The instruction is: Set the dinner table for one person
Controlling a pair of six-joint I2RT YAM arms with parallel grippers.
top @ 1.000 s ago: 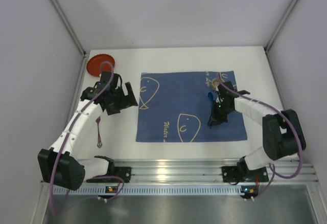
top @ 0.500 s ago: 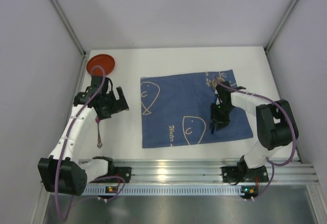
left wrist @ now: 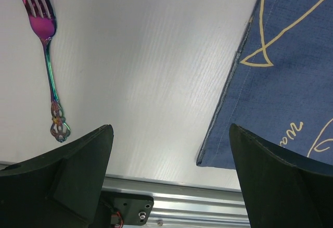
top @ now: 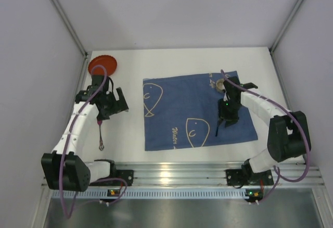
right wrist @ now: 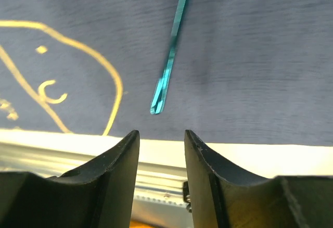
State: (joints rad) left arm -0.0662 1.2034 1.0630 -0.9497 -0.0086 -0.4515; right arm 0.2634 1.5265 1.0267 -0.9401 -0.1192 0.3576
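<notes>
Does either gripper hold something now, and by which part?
Nothing is held. The left gripper and the right gripper are both open; the teal utensil lies free on the cloth, just ahead of the right one.

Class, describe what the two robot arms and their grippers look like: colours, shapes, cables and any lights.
Both the left arm and right arm have white tubular links joined by bulky black joints. A purple cable loops along each. The left gripper and right gripper are black, with two broad wedge-shaped fingers. A small green light glows on the right wrist.
</notes>
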